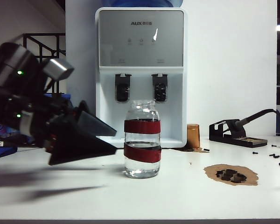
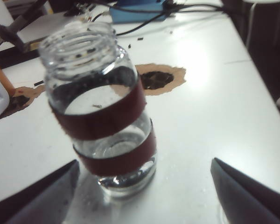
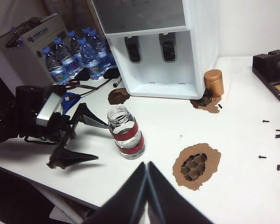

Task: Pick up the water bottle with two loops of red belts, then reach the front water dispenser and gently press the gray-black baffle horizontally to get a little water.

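The bottle [image 1: 142, 139] stands upright on the white table [image 1: 186, 200], out in front of the dispenser [image 1: 141, 74]. It has no cap, two red bands round its body, and some water in the bottom.

The left gripper [image 1: 109, 137] comes in low from the left side, its dark fingers [image 1: 84, 149] spread wide and pointing at the bottle. Nothing is held. From the left wrist camera the bottle [image 2: 100, 107] sits between the two finger tips [image 2: 42, 196] but clear of both, with table showing either side of it. From the right wrist view the left gripper [image 3: 97, 141] is just beside the bottle [image 3: 126, 133], one finger ahead of the other.

The right gripper [image 3: 147, 186] hangs above the near edge of the table, well back from the bottle, its two fingers pressed together with nothing between them.

On the dispenser's front, the left baffle [image 1: 122, 87] hangs untouched beside its twin [image 1: 160, 87]. A copper cap-like cylinder [image 1: 192, 136] stands by the dispenser's right corner, and a soldering stand [image 1: 235, 131] sits further right.
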`<action>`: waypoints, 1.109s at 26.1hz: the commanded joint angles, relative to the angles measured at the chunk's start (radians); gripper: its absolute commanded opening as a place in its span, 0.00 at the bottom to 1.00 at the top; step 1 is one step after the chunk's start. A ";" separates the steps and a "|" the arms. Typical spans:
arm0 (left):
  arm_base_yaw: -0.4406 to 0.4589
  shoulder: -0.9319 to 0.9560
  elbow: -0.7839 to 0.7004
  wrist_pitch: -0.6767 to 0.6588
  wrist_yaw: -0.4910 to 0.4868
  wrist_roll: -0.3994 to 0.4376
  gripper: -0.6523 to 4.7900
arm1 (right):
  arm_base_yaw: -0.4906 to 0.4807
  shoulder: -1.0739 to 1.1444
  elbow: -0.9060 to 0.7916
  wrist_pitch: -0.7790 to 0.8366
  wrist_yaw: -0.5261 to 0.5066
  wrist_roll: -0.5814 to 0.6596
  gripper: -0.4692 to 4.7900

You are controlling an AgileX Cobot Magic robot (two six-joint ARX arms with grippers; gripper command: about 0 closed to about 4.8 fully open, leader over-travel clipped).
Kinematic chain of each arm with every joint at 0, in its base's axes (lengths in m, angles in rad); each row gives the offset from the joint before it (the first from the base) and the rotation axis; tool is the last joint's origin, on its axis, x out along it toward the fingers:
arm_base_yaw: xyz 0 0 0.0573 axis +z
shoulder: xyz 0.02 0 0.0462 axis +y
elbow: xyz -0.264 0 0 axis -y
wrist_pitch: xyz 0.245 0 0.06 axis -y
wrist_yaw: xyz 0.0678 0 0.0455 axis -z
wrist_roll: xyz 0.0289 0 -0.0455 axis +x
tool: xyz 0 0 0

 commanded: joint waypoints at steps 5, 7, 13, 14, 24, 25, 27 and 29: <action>-0.034 0.120 0.105 0.081 -0.116 -0.115 1.00 | 0.002 0.011 0.004 0.018 0.008 -0.012 0.08; -0.030 0.148 0.135 0.082 -0.113 -0.143 1.00 | 0.002 0.011 0.004 0.018 0.028 -0.016 0.09; -0.030 0.172 0.163 0.074 -0.074 -0.160 1.00 | 0.002 0.011 0.004 0.018 0.031 -0.021 0.09; -0.031 0.172 0.163 0.074 -0.072 -0.164 1.00 | 0.002 0.011 0.004 0.018 0.031 -0.021 0.09; -0.083 0.172 0.164 0.082 -0.085 -0.164 1.00 | 0.002 0.011 0.004 0.018 0.030 -0.021 0.09; -0.086 0.172 0.164 0.090 -0.091 -0.164 1.00 | 0.002 0.011 0.004 0.018 0.030 -0.021 0.08; -0.092 0.173 0.165 0.095 -0.109 -0.164 1.00 | 0.002 0.011 0.004 0.018 0.030 -0.021 0.08; -0.105 0.175 0.167 0.101 -0.138 -0.164 1.00 | 0.002 0.011 0.004 0.018 0.030 -0.021 0.09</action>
